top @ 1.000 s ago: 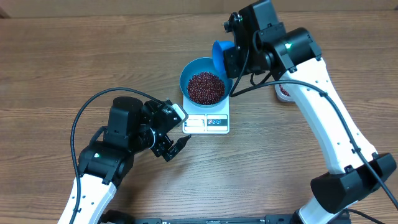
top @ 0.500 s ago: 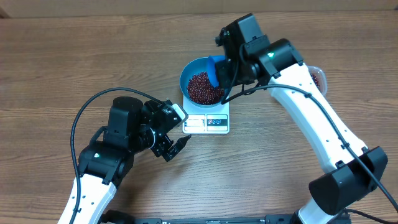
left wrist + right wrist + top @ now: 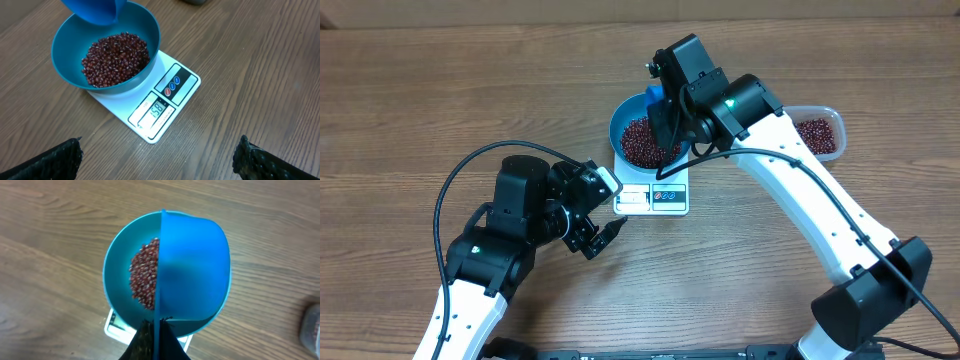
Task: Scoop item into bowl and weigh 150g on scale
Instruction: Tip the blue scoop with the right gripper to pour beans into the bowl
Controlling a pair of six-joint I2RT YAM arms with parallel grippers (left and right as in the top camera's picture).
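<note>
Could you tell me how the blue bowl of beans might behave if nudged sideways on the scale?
The bowl probably slides rather than tips: the beans weigh it down low. Its small base on the smooth scale likely grips little. The loose beans would probably shift without spilling, since they lie well below the rim.

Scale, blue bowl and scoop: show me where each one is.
scale (image 3: 156,109), left wrist view, on its display.
bowl (image 3: 67,52), left wrist view, on the bare inner wall.
scoop (image 3: 192,265), right wrist view, on its blue cup.
</note>
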